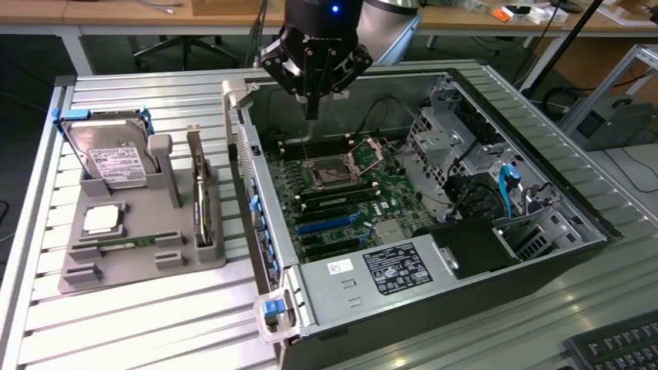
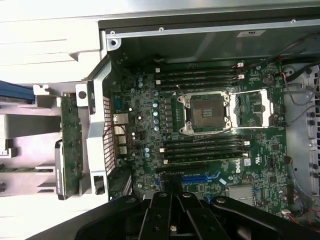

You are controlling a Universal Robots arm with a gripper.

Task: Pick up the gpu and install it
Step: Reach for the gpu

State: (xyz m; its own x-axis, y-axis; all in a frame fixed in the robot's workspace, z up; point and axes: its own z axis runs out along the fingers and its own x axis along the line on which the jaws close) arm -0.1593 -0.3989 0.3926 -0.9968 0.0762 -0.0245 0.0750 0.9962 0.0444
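One black arm gripper (image 1: 308, 108) hangs over the open black and silver computer case (image 1: 575, 223). Its fingers are pressed together with nothing between them. The tip sits above the green motherboard (image 1: 340, 193), near the empty square metal CPU socket (image 1: 334, 171).

The gpu (image 1: 202, 193), a thin dark flat card with a silvery bracket strip at one end, stands on edge in a slot of the grey plastic parts tray (image 1: 144, 262). The tray sits outside the case on the exterior view's left, well apart from the gripper. The card is untouched and not yet picked. The wrist view catches it edge-on just beyond the case wall. A boxy silver hard drive with a white label (image 1: 115, 158) stands in the same tray, near the card.

Step in hand, as I judge it: getting to the card for the pick. To do it well:
- Part the fingers before going down, since closed tips would only knock the top edge.
- Come from straight above, with the jaws square across the card's thin faces.
- Grip near the middle of the top edge, clear of the bracket, so the card hangs level.
- Pull straight up. A tilted pull probably binds the card in the tray slot or drags the tray.
- Keep clear of the hard drive side.

The blue expansion slot (image 1: 327, 223) on the board looks free.
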